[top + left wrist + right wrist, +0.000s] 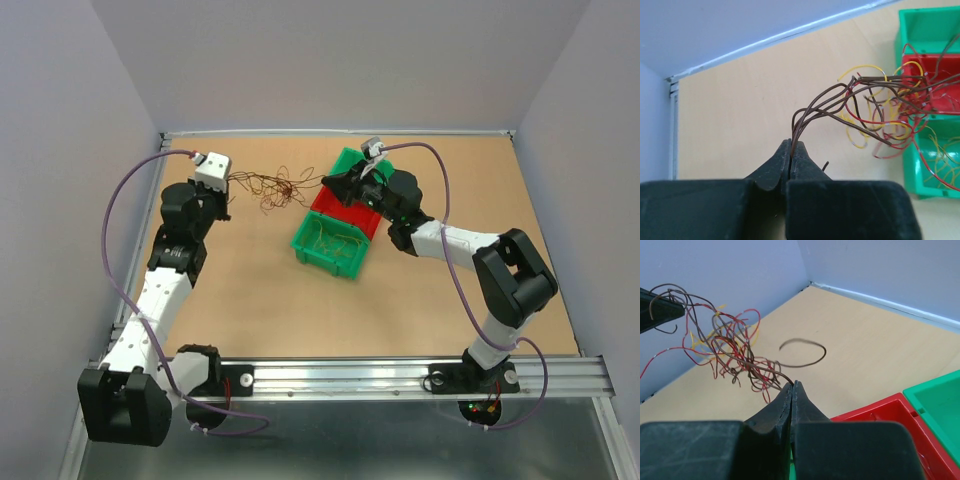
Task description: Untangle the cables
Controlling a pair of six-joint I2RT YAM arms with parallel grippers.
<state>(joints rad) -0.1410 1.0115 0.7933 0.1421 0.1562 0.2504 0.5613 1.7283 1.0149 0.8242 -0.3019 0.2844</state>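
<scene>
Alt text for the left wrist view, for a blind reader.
The left fingers are shut on brown cables that arc right into a red, yellow and brown tangle, with a red bin and green bins behind.

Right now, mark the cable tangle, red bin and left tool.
cable tangle (880, 122), left wrist view, middle of the knotted strands.
red bin (865, 409), right wrist view, its left rim.
left tool (790, 143), left wrist view, between its shut tips.
</scene>
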